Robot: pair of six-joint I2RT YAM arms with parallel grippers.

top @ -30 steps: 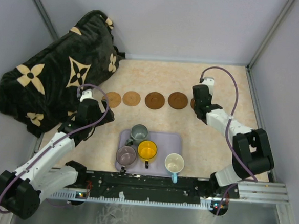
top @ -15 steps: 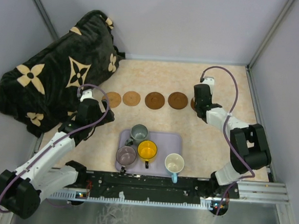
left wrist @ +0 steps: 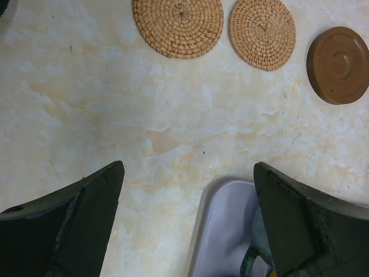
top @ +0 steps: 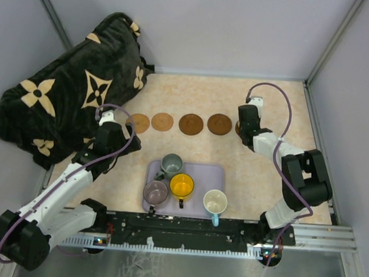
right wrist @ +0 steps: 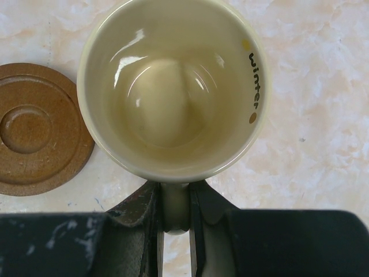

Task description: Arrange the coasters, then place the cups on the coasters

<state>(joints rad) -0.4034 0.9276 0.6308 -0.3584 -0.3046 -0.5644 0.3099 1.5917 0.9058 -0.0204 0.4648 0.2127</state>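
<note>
Your right arm [top: 296, 178] has tucked its elbow in, the lavender tray [top: 210, 175] holds four waiting cups [top: 182, 185], the coasters [top: 191, 124] lie rowed, right fingers [right wrist: 141, 213] clench the cream cup [right wrist: 173, 86] by its handle beside a dark coaster [right wrist: 34, 130], left fingers [left wrist: 81, 213] gape empty.

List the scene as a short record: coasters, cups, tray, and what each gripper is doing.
coasters: four in a row, in plain view; a fifth coaster mostly hidden by the right arm
tray: holds grey-green cup, yellow cup, mauve cup
white cup: at the tray's right corner
cream cup: gripped by its handle, beside a brown coaster
left gripper: open, empty
right gripper: shut on cream cup
</note>
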